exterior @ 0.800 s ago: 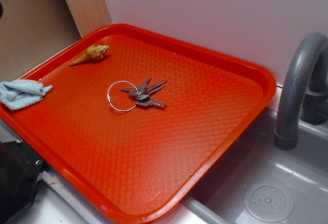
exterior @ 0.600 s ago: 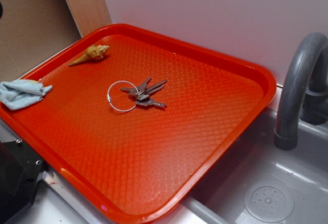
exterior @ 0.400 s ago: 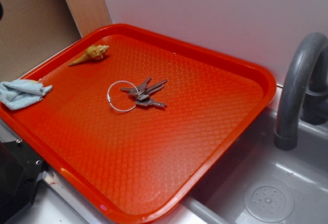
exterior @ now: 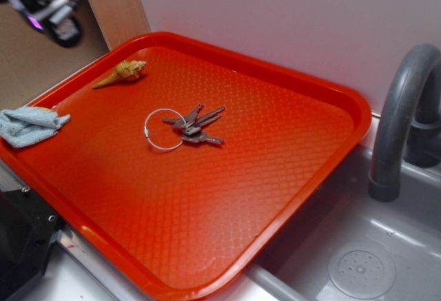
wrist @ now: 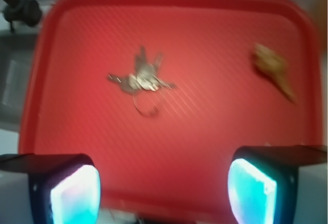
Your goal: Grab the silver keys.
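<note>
The gripper (wrist: 163,190) is seen from the wrist view with its two fingers (wrist: 72,193) set wide apart at the lower corners of the picture, each showing a glowing cyan pad; nothing is held between them and nothing is touched. In the exterior view the gripper (exterior: 52,13) appears only as a blurred dark shape at the upper left, above and outside the far left corner of the tray, and its opening cannot be judged from there. One orange-red tray (exterior: 289,198) with a textured floor is laid on the counter. One bunch of silver keys (exterior: 193,126) lies flat on the tray floor, somewhat left of its middle, well apart from the gripper. About four keys can be counted, fanned toward the right from a single thin wire ring (exterior: 164,129), which lies open on the tray to their left. In the wrist view the silver keys (wrist: 142,76) are blurred and lie ahead of the open fingers, above the middle of the picture. One tan seashell (exterior: 122,73) lies near the far left rim of the tray, well apart from the keys. One light blue cloth (exterior: 27,125) is draped over the left rim. One grey faucet (exterior: 400,118) stands at the right, above a grey sink (exterior: 358,260) with one round drain.
</note>
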{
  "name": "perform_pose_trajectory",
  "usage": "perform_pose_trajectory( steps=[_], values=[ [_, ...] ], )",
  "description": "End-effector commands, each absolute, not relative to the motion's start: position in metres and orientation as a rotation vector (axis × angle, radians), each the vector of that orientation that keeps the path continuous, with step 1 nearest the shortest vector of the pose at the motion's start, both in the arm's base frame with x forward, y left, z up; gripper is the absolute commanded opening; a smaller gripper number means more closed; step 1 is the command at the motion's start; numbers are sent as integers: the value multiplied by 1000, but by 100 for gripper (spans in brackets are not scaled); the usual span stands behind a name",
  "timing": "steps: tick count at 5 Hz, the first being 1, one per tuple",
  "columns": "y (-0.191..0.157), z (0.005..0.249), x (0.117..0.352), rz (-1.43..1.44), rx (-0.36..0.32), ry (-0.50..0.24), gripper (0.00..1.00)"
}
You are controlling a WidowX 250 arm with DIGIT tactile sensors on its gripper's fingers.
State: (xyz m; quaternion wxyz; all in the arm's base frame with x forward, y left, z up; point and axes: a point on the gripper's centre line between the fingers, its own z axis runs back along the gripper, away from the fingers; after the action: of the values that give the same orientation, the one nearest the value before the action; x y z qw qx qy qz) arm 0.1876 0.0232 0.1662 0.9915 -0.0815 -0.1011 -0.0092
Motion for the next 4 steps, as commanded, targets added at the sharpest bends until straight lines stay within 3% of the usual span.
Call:
perform_pose_trajectory(
  steps=[1,2,3,4],
  values=[
    [16,90,222,23,-284,-82,100],
    [9,63,227,45,-342,-18,100],
    [-3,49,235,2,-309,41,100],
    [-6,43,243,-8,-275,29,100]
  ],
)
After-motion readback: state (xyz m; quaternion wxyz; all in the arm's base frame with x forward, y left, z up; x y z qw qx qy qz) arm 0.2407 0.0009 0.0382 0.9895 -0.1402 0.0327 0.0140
